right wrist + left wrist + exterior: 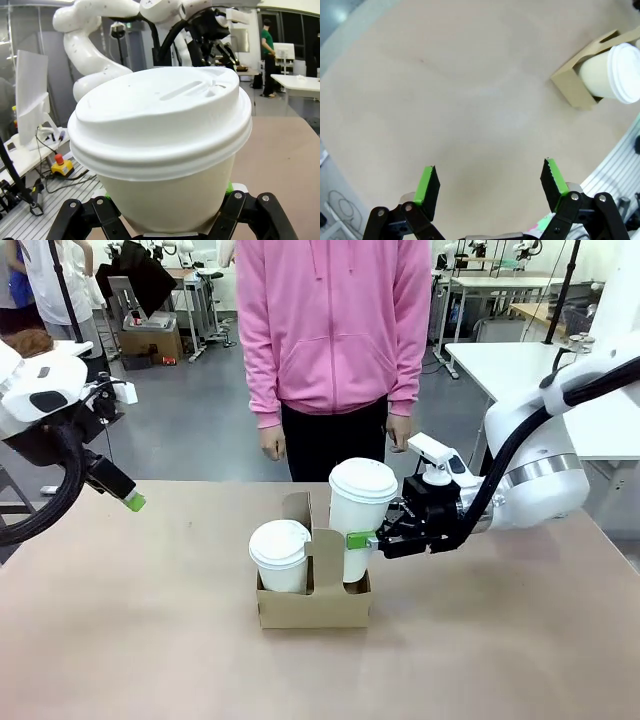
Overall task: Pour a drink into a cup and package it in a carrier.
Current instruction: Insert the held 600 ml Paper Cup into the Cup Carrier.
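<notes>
A brown cardboard carrier (315, 602) stands in the middle of the table. A white lidded cup (280, 555) sits in its left hole. A second lidded cup (360, 510) stands higher, with its base inside the right hole, and my right gripper (362, 538) is shut on its side. The right wrist view has this cup (165, 165) close up between the fingers (239, 200). My left gripper (130, 500) hangs open above the table's left side, holding nothing. The left wrist view has its gripper (490, 187) over bare table, with the carrier (572, 87) and a cup (615, 75) far off. The drink is hidden under the lids.
A person in a pink hoodie (335, 340) stands at the far edge with hands hanging down. A white table (520, 365) stands behind on the right. The tan tabletop (150, 640) is bare around the carrier.
</notes>
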`<act>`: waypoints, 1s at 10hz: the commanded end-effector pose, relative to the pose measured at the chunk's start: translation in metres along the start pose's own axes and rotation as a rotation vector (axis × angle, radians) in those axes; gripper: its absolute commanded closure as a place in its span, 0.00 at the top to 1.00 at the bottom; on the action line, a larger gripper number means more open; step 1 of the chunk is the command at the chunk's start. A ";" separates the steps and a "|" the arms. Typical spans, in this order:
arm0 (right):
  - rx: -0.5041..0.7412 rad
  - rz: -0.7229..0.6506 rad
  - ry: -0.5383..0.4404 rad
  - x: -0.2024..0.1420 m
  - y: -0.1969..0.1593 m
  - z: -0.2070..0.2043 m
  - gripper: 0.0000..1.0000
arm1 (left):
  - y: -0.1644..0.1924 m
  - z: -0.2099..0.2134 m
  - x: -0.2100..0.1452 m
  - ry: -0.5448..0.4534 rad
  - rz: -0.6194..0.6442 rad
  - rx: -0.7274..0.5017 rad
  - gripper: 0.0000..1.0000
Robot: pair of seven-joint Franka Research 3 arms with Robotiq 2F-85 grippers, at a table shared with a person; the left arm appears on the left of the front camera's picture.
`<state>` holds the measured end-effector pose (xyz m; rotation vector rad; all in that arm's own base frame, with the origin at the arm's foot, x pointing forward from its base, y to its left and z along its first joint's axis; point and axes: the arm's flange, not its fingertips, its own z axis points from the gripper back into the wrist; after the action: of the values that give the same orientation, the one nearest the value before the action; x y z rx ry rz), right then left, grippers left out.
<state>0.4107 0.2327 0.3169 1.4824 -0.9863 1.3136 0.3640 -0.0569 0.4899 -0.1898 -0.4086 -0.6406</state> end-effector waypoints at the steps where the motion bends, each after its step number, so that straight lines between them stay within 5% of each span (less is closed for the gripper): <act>1: -0.011 0.034 0.019 -0.009 -0.013 -0.002 0.80 | 0.001 -0.012 -0.016 -0.005 0.023 -0.067 1.00; 10: 0.071 0.022 0.108 -0.052 -0.034 0.000 0.80 | 0.000 0.000 0.000 0.000 0.000 0.000 1.00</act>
<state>0.4297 0.2406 0.2655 1.4464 -0.8917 1.3930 0.3650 -0.0580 0.4883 -0.1953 -0.4009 -0.6421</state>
